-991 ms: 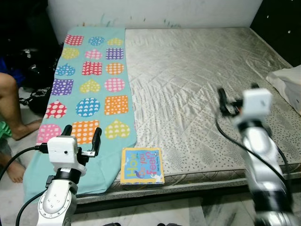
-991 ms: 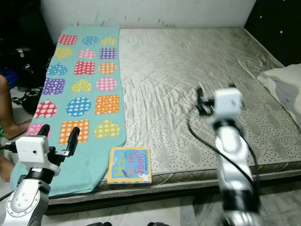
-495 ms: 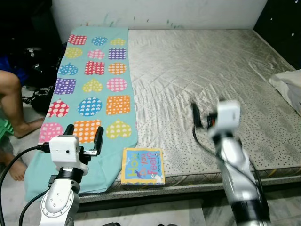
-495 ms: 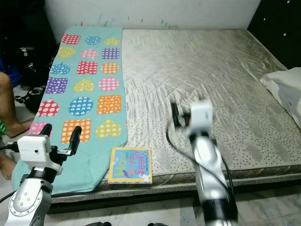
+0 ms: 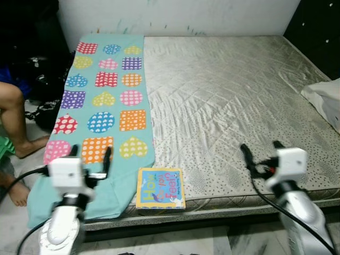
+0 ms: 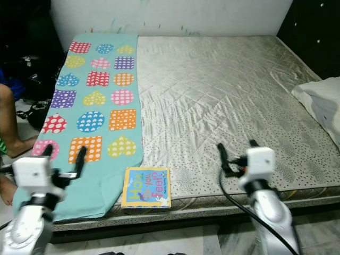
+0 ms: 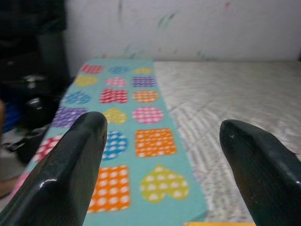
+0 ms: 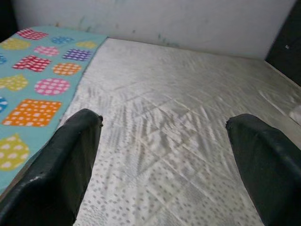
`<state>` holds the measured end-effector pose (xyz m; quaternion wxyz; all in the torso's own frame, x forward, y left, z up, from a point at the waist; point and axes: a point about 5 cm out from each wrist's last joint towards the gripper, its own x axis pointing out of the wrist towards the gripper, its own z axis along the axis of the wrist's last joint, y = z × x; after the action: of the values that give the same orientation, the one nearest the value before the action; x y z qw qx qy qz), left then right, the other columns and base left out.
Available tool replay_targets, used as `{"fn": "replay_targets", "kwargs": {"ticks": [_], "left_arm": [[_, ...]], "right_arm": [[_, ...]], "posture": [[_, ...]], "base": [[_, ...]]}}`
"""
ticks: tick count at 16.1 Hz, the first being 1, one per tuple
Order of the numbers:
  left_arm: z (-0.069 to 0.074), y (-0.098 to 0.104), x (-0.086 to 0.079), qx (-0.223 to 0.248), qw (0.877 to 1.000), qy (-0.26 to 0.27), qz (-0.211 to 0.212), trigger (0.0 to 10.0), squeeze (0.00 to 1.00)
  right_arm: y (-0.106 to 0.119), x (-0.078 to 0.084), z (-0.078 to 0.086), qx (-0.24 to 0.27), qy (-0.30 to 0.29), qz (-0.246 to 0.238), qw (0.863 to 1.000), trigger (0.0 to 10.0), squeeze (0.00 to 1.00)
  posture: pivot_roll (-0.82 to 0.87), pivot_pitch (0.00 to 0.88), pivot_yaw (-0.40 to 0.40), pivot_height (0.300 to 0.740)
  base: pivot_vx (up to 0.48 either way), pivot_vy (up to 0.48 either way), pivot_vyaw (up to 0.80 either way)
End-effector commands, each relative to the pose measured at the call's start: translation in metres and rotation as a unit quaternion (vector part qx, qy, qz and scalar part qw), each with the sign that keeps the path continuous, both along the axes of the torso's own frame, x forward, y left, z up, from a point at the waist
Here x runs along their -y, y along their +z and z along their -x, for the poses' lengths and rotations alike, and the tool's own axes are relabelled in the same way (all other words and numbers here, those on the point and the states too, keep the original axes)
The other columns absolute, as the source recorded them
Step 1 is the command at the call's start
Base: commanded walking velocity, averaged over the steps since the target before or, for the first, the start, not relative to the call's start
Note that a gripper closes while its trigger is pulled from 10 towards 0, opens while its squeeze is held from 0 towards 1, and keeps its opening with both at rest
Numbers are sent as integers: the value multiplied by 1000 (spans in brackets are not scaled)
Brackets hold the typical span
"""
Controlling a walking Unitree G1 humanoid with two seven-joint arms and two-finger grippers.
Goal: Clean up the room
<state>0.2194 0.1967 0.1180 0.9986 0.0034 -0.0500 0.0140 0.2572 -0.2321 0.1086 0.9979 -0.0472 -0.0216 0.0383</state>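
A colourful children's book (image 5: 160,187) lies flat at the front edge of the grey quilted mattress (image 5: 228,90). A teal blanket (image 5: 101,101) with dotted hearts and squares covers the mattress's left strip. My left gripper (image 5: 90,154) hovers open over the blanket's front corner, left of the book, holding nothing. My right gripper (image 5: 260,147) hovers open above the mattress's front edge, right of the book, also holding nothing. The left wrist view looks between the black fingers (image 7: 70,165) along the blanket (image 7: 117,99). The right wrist view looks along the mattress (image 8: 164,108).
A white pillow (image 5: 325,98) lies at the mattress's right edge. A person's leg (image 5: 13,119) and dark bags (image 5: 40,69) are on the floor to the left. A white wall (image 5: 175,16) stands behind the bed, and tiled floor (image 5: 175,244) lies in front.
My right arm came down at the right, toward the mattress's front edge. My left arm shifted slightly. The book has not moved.
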Motion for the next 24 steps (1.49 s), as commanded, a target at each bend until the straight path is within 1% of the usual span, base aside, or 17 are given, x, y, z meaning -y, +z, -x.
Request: {"fn": "replay_targets", "kwargs": {"ticks": [1,3,4,6,7,9,10,14,17,19,21,24], "left_arm": [[4,0,-2,-5,1000,7,-1,10000,0],[4,-2,5,-9,1000,4,2,10000,0],[4,-2,6,-9,1000,4,3,10000,0],[3,-1,7,-10,1000,3,5,10000,0],[3,-1,6,-10,1000,3,7,10000,0],[2,-1,5,-11,1000,2,10,10000,0],[1,-1,6,-11,1000,2,11,10000,0],[0,-1,10,-11,1000,0,13,10000,0],[1,-1,10,-12,1000,1,14,10000,0],[1,-5,8,-24,999,10,24,10000,0],[3,-13,2,-47,997,25,51,10000,0],[2,-12,0,-50,997,24,51,10000,0]], "right_arm": [[2,2,6,-4,0,-2,1000,10000,0],[-5,-7,14,-19,14,-8,1000,10000,0],[-5,-9,15,-21,16,-11,1000,10000,0],[-9,-7,16,-31,-2,-21,999,10000,0],[-10,-5,17,-35,-5,-19,999,10000,0],[-11,-3,18,-39,-10,-20,999,10000,0],[-11,-3,17,-39,-10,-21,999,10000,0],[-8,-7,11,-41,-11,-21,999,10000,0],[-10,-7,10,-45,-15,-23,999,10000,0],[-8,-9,8,-40,-13,-23,999,10000,0],[-5,-12,4,-34,-12,-26,999,10000,0],[-3,-13,1,-31,-15,-30,999,10000,0]], "posture": [[-7,94,-35,740],[-7,100,-31,740],[-7,102,-30,740],[-7,103,-29,740],[-7,106,-27,740],[-11,108,-28,740],[-13,111,-28,740],[-14,121,-35,740],[-12,128,-38,740],[-12,129,-39,740],[-15,146,-41,740],[-16,167,-40,740]], "base": [[0,0,0],[0,0,0],[0,0,0],[0,0,0],[0,0,0],[0,0,-688],[0,0,-663],[0,0,0],[0,0,-800],[0,0,-538],[0,0,0],[0,0,0]]}}
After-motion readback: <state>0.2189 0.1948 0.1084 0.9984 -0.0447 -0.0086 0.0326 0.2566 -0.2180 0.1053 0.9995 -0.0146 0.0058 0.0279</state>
